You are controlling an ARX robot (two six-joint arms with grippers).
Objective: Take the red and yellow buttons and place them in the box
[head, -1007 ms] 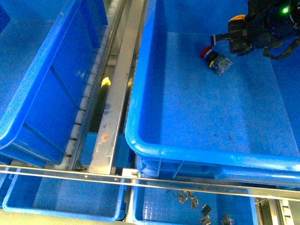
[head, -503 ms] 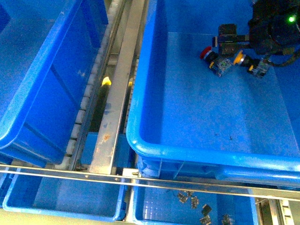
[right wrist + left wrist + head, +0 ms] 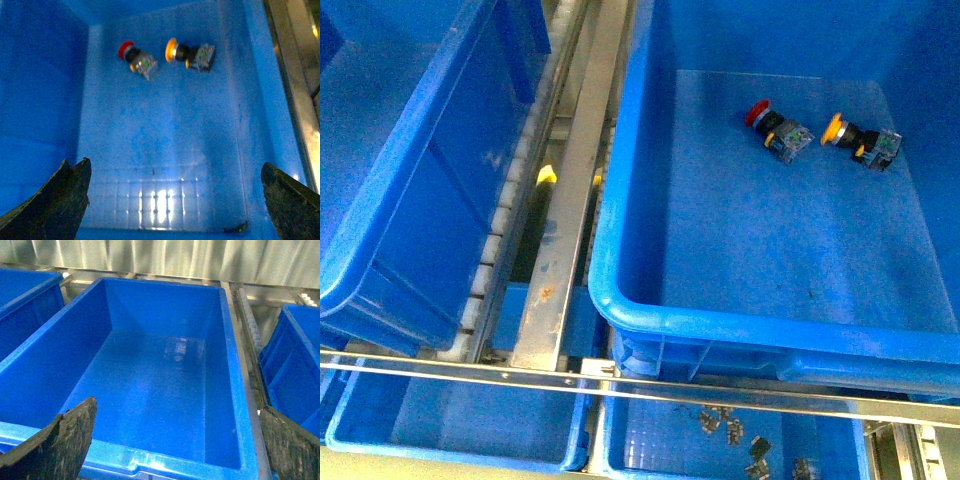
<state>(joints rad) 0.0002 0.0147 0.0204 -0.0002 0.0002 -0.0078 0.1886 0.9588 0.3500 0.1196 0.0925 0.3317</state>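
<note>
Front view: the red button (image 3: 766, 123) and yellow button (image 3: 857, 137) lie on their sides, near each other but apart, on the floor of the box (image 3: 720, 320); neither arm shows.

Left wrist view: the left tool (image 3: 170, 440), fingers spread wide and holding nothing, hangs over another blue crate (image 3: 239, 390) (bare inside).

Right wrist view: the right tool (image 3: 175, 200), spread wide with nothing between its fingers, hangs above the box (image 3: 55, 90); both buttons lie beyond it.

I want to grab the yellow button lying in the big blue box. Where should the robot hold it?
Probably the dark neck between cap and grey block. The yellow button lies on its side on the floor of the box, clear of the red button, so coming straight down from above with an open end effector looks easiest.
</note>
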